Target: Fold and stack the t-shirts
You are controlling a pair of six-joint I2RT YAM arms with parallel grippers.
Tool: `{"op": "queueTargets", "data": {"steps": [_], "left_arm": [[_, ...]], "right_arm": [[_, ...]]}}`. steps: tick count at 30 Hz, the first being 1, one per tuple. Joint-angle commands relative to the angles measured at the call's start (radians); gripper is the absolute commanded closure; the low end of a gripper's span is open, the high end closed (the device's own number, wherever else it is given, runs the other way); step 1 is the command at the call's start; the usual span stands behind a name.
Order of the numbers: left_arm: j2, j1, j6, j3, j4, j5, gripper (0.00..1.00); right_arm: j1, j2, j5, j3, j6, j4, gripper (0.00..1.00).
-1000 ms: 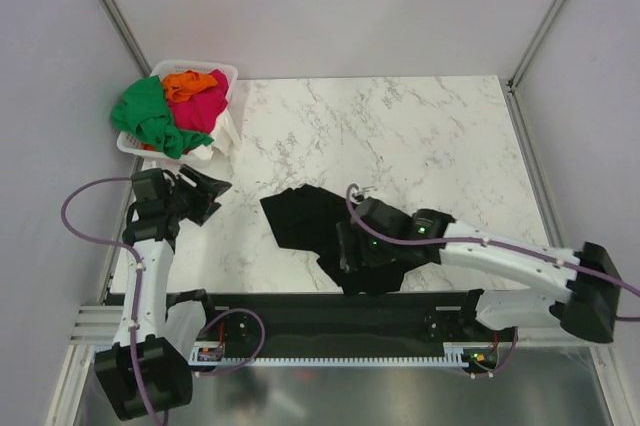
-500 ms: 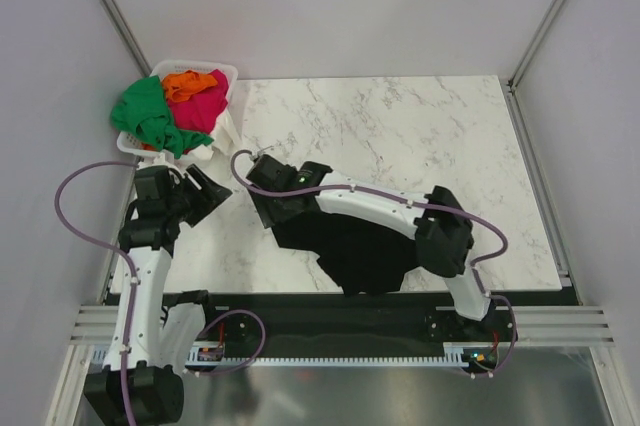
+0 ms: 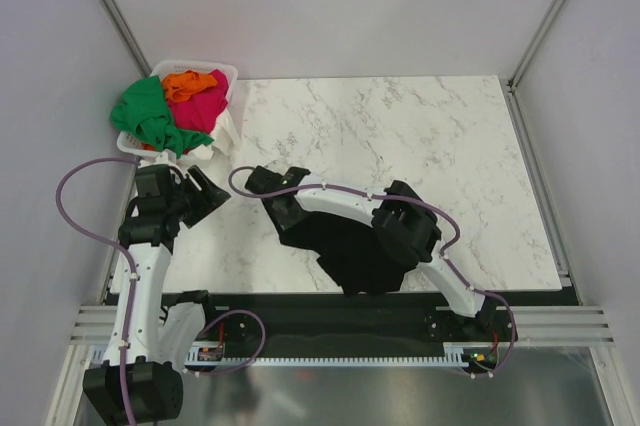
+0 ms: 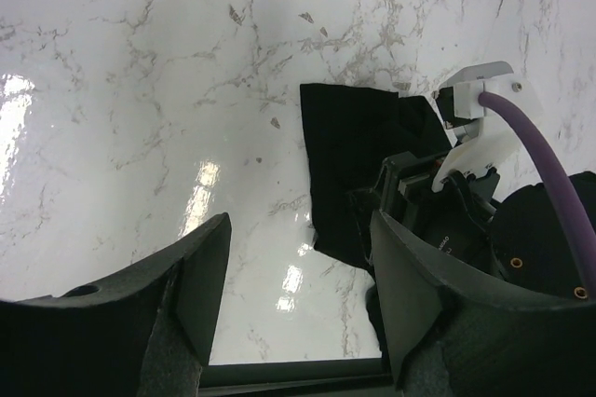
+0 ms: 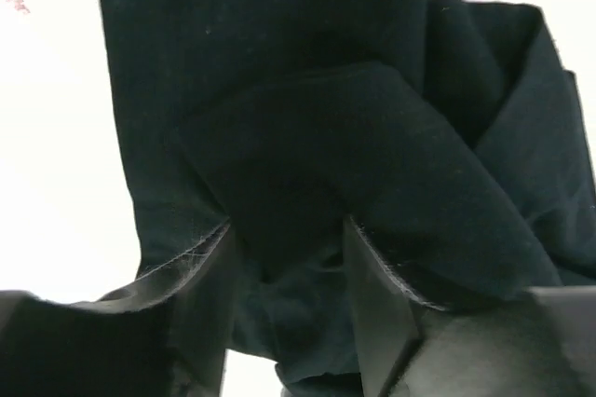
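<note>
A large black t-shirt [image 3: 350, 246] lies rumpled on the marble table [image 3: 420, 136], near the front edge. My right gripper [image 3: 283, 210] is down on its far left corner. In the right wrist view the gripper [image 5: 287, 253] has its jaws part-way apart around a raised fold of the black cloth [image 5: 279, 89]. My left gripper [image 3: 205, 196] hovers open and empty left of the shirt. From the left wrist, that gripper [image 4: 300, 262] looks at the shirt's corner [image 4: 345, 155]. Green [image 3: 145, 116], orange [image 3: 185, 81] and pink-red [image 3: 205, 106] t-shirts are heaped in the basket.
The white slotted basket [image 3: 228, 126] stands at the table's back left corner, just behind my left gripper. The right arm's white links and purple cable [image 4: 521, 127] stretch over the black shirt. Grey walls close in both sides.
The right arm swung from the shirt's near right side to its far left corner, and its jaws narrowed around the cloth. The left gripper barely moved.
</note>
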Motion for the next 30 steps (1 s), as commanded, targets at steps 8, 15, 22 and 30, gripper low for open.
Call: {"op": "queueTargets", "data": {"steps": [8, 15, 22, 30], "left_arm": [[-0.019, -0.003, 0.043, 0.013, 0.012, 0.019, 0.32], [-0.017, -0.003, 0.042, 0.012, 0.013, 0.021, 0.32], [-0.017, -0.005, 0.042, 0.010, 0.013, 0.018, 0.33], [-0.013, -0.004, 0.040, 0.010, 0.015, 0.018, 0.33]], "right_arm": [[-0.013, -0.042, 0.050, 0.040, -0.014, -0.045, 0.69], [-0.016, -0.116, 0.012, 0.027, -0.028, -0.052, 0.64], [-0.018, -0.119, -0.025, -0.025, -0.015, -0.024, 0.62], [-0.023, -0.103, -0.048, -0.047, -0.014, 0.005, 0.65]]}}
